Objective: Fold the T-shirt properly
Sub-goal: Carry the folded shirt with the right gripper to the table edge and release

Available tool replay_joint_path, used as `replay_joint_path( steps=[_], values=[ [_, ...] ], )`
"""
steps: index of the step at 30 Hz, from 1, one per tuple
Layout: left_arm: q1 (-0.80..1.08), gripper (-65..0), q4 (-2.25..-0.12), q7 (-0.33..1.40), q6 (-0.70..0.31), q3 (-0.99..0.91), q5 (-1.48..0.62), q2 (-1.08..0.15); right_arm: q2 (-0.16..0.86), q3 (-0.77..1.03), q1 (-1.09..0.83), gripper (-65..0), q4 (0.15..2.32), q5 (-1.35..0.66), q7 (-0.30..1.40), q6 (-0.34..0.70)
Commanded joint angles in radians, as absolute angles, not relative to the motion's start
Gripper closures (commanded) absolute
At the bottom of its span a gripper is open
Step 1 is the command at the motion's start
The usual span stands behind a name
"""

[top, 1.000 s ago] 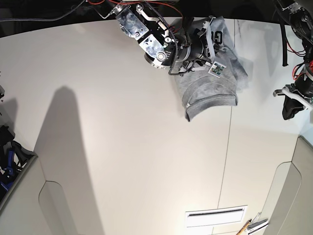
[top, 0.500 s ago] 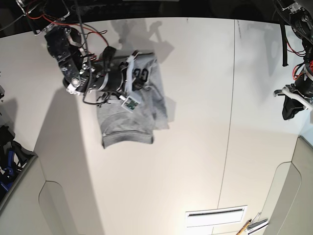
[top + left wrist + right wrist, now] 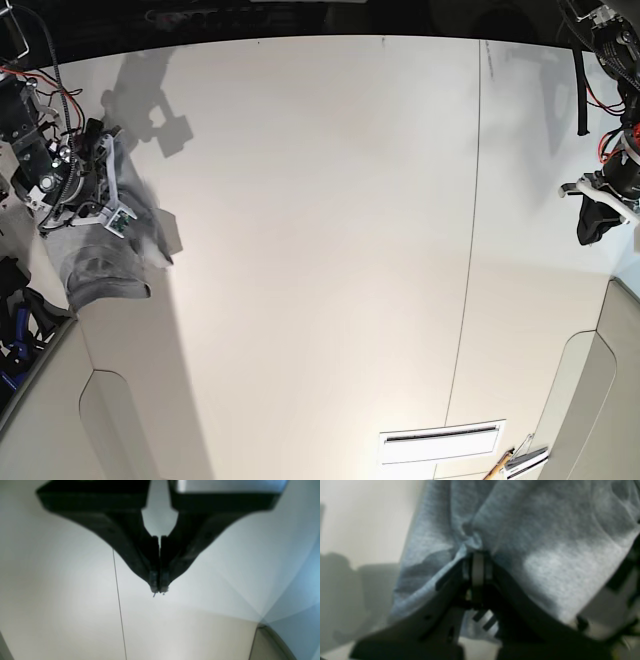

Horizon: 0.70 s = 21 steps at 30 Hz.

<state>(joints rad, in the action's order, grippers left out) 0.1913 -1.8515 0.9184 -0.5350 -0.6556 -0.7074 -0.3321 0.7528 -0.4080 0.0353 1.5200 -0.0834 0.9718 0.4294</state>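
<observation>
The T-shirt (image 3: 100,265) is a bunched heather-grey bundle at the far left edge of the table, hanging from the arm on the base view's left. In the right wrist view my right gripper (image 3: 477,562) is shut on a pinched fold of the T-shirt (image 3: 545,542), and grey cloth fills most of that view. My left gripper (image 3: 159,588) is shut with nothing between its fingers, above bare white tabletop. In the base view the left gripper (image 3: 597,225) sits at the far right edge, far from the shirt.
A thin seam (image 3: 470,250) runs front to back across the white table (image 3: 320,250). A slotted vent (image 3: 440,440) and a wooden-handled tool (image 3: 510,462) lie near the front. Dark gear (image 3: 20,320) sits beyond the table's left edge.
The right arm has swept the held T-shirt from the back of the table, right of centre, across to the far left edge. The left arm has not moved.
</observation>
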Motion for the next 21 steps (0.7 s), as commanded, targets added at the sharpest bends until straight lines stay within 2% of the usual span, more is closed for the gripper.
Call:
replay_joint_path(
  steps=[1,13,21],
  values=[
    [0.186,0.0,-1.866,0.894,-0.535,-0.661,-0.721,-0.346,0.771,-0.417,0.014,0.0,1.496,-0.098,1.047,0.452],
    [0.187,0.0,-1.866,0.894,-0.535,-0.661,-0.720,-0.346,0.750,-0.409,0.027,0.0,1.520,-0.146,1.042,0.341],
    [0.189,0.0,-1.866,0.894,-0.535,-0.661,-0.721,-0.346,0.750,-0.266,0.027,0.0,1.688,-0.139,0.994,0.284]
  ],
)
